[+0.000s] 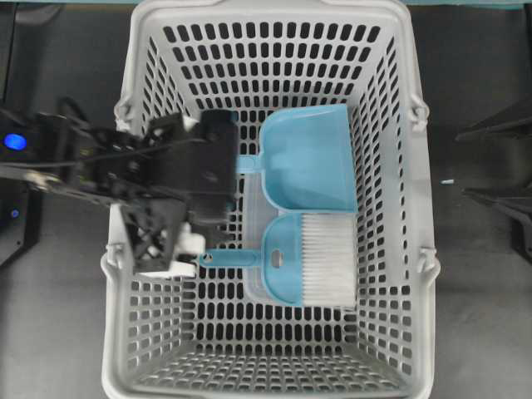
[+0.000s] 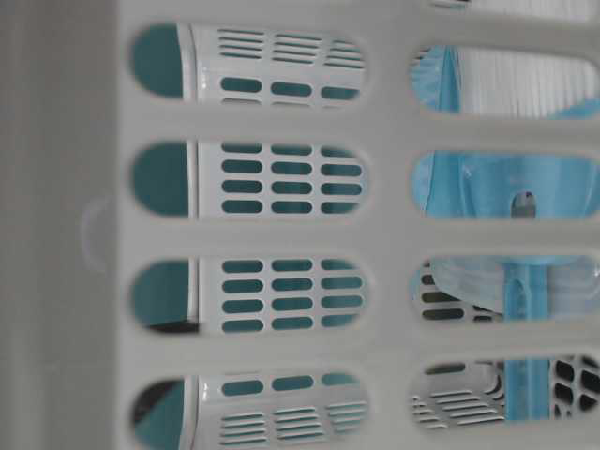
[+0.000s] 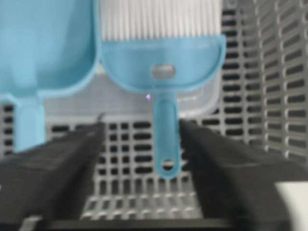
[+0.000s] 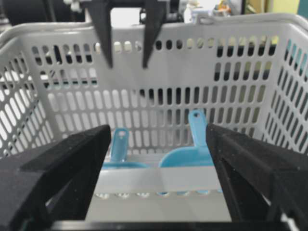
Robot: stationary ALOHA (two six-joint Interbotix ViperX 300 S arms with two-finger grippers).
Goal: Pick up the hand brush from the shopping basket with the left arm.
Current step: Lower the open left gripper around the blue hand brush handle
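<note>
The light-blue hand brush (image 1: 303, 259) lies in the grey shopping basket (image 1: 420, 249), white bristles to the right and thin handle (image 1: 224, 258) pointing left. My left gripper (image 1: 204, 237) hangs over the basket's left side, open and empty, apart from the brush. In the left wrist view the brush (image 3: 163, 57) is ahead and its handle (image 3: 166, 139) lies in the gap of the open left gripper (image 3: 142, 125), nearer the right finger, below the fingertips. My right gripper (image 4: 159, 159) is open and empty outside the basket's right rim; it also shows in the overhead view (image 1: 461, 163).
A light-blue dustpan (image 1: 306, 158) lies beside the brush, handle also pointing left. Both rest on a clear plastic tray (image 1: 253, 212) on the basket floor. The basket's slotted walls (image 2: 281, 234) stand high all round. The left wall is close behind the left gripper.
</note>
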